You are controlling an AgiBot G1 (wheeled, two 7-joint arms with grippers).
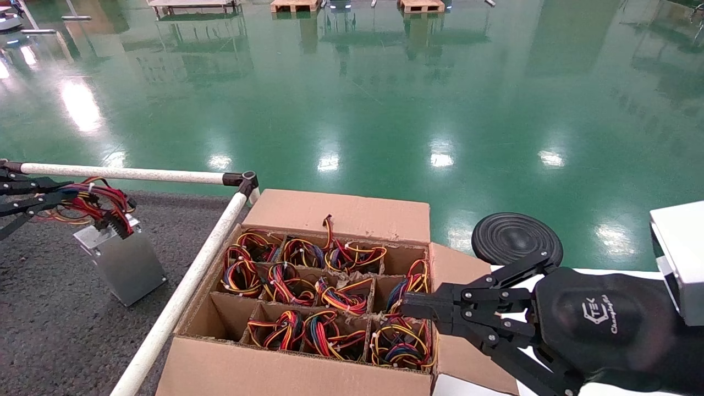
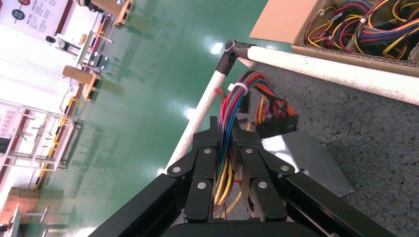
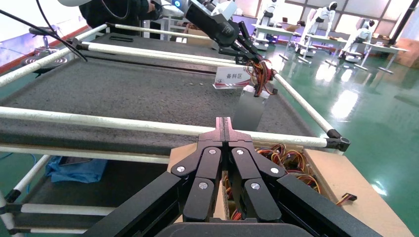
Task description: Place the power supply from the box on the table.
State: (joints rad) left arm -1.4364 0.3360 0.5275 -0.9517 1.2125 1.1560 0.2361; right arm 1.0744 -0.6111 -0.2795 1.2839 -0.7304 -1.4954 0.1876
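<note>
One left end effector (image 2: 226, 136) clamping power supply (image 1: 122, 263) wires, on table (image 1: 49, 324)

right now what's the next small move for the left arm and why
Probably open the left claw and let go. It is shut on the wire bundle of the power supply, and the block looks already set down on the table, beyond the rail from the box. The right claw hangs shut over the box.

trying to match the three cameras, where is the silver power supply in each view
Head view: power supply at far left on the grey table, wires in the left gripper.
Left wrist view: just beyond that gripper.
Right wrist view: upright beyond the white rail.
Shared landmark: that rail.
</note>
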